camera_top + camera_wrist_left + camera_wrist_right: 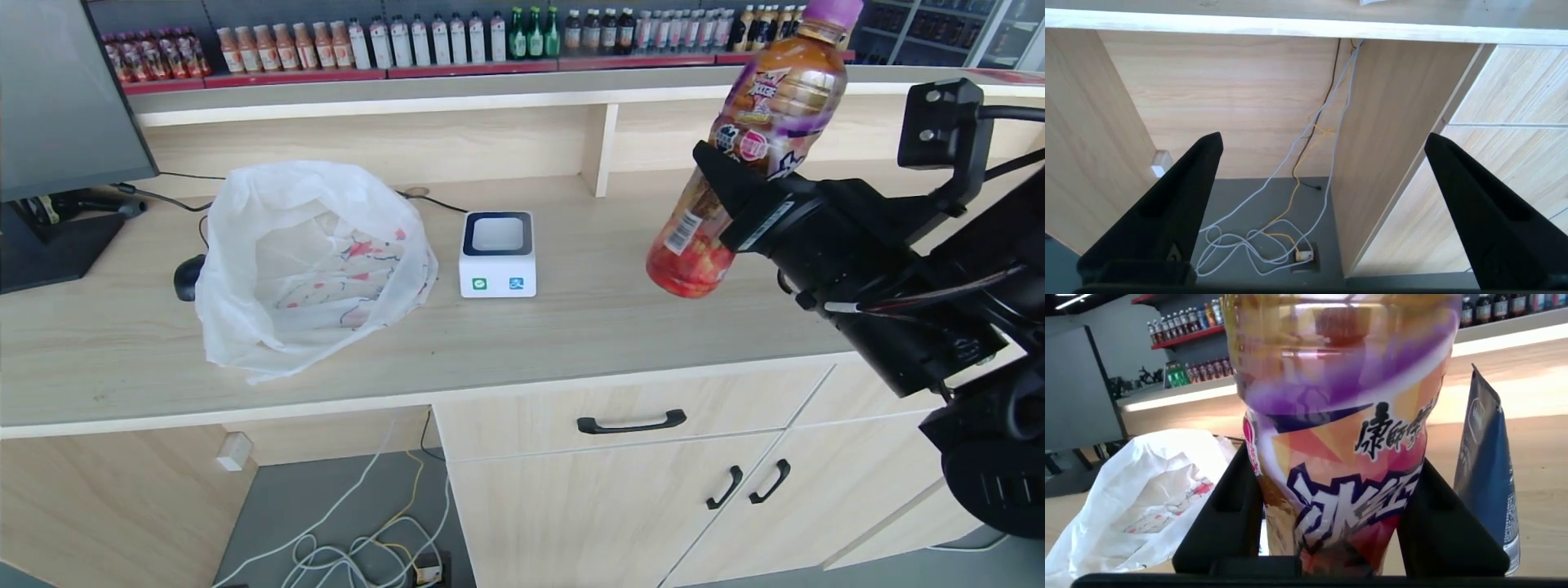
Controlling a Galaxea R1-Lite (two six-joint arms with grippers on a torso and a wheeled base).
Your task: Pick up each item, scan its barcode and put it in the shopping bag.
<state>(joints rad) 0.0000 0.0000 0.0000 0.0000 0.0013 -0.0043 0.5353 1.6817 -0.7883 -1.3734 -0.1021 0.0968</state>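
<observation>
My right gripper (739, 192) is shut on a drink bottle (747, 155) with a purple cap and a colourful label, held tilted in the air above the right part of the counter. Its barcode faces down and left. Seen from the right wrist, the bottle (1343, 429) sits squeezed between the black fingers (1221, 514). A white barcode scanner (497, 253) stands mid-counter, left of the bottle. The white shopping bag (306, 261) lies open on the counter left of the scanner. My left gripper (1319, 212) is open, higher than the counter top, holding nothing.
A dark blue pouch (1486, 469) stands on the counter beside the held bottle. A monitor (65, 106) and a black mouse (188, 278) sit at the far left. A shelf of bottles (457, 37) runs along the back. Drawers and cables lie below the counter.
</observation>
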